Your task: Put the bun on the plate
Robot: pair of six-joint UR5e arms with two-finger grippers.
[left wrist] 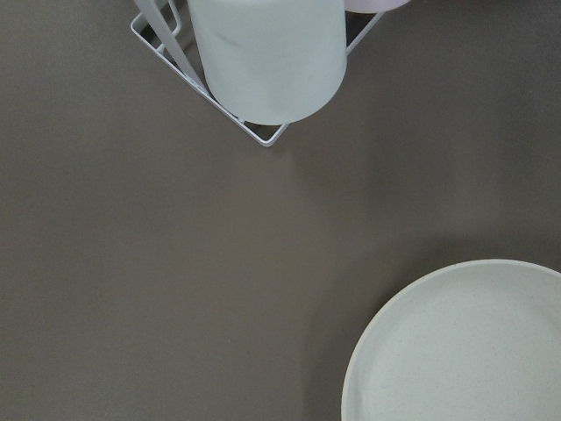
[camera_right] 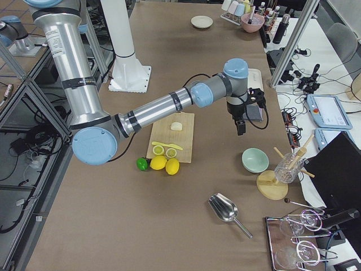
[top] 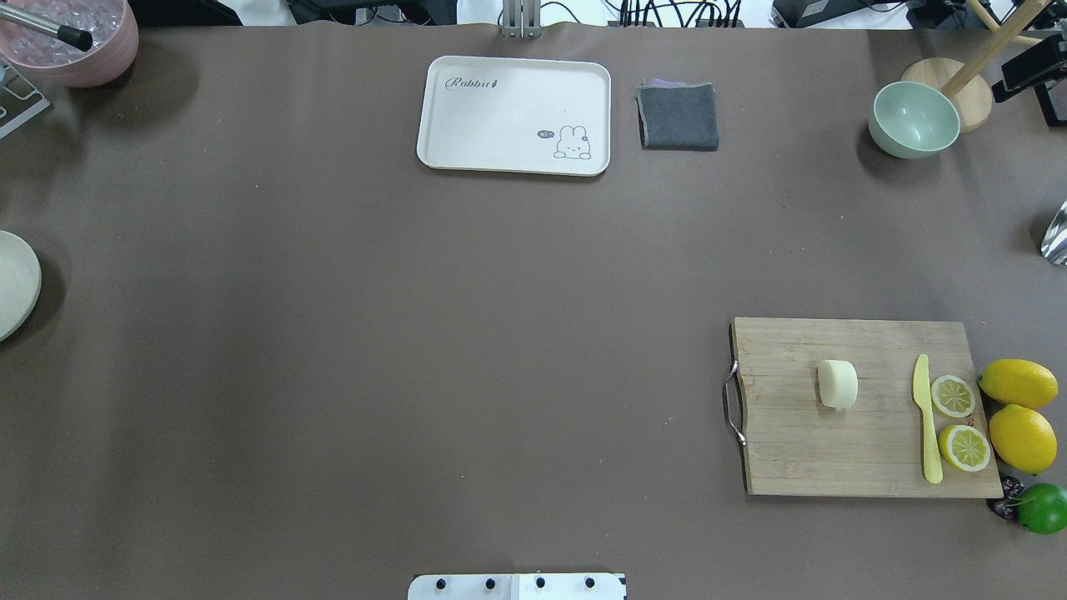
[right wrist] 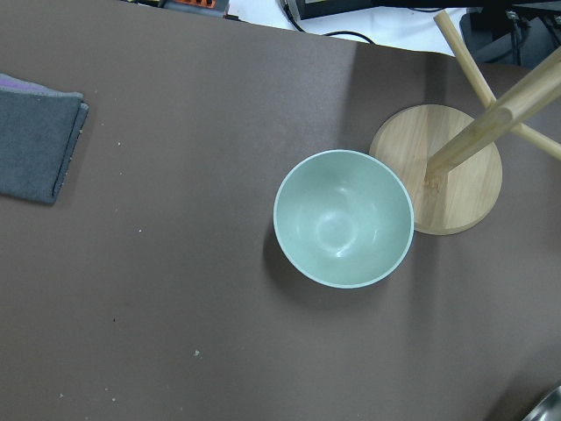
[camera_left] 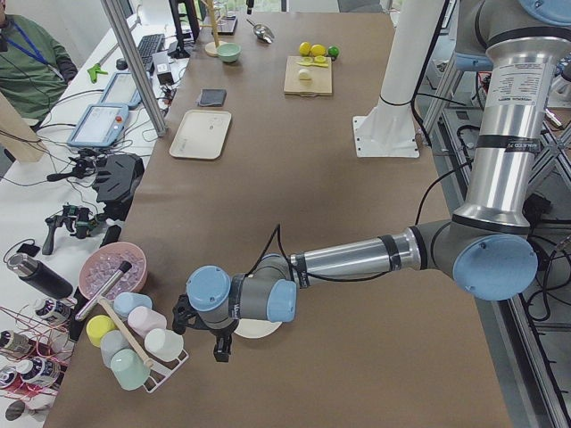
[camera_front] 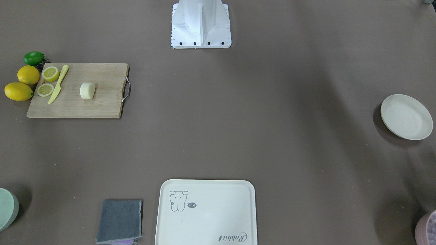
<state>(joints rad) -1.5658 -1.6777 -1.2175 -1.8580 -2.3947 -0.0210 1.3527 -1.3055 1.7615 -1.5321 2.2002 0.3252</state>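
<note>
The bun (top: 837, 384) is a pale cream lump lying on a wooden cutting board (top: 800, 450) on the robot's right side; it also shows in the front view as the bun (camera_front: 87, 91). At the table's far left edge sits the round off-white plate (camera_front: 406, 116), cut off by the frame in the overhead view as the plate (top: 12, 283). My left gripper (camera_left: 220, 348) hangs beside the plate (left wrist: 465, 351), above the table; it is open. My right gripper (camera_right: 241, 129) hovers past the board, near the green bowl; it is open too.
Lemon halves (top: 953, 396), a yellow knife (top: 925, 417), whole lemons (top: 1017, 383) and a lime (top: 1042, 508) crowd the board's right end. A rabbit tray (top: 514, 115), grey cloth (top: 678, 116), green bowl (right wrist: 344, 217) and wooden stand (right wrist: 456, 171) line the far edge. A cup rack (left wrist: 263, 132) stands near the plate.
</note>
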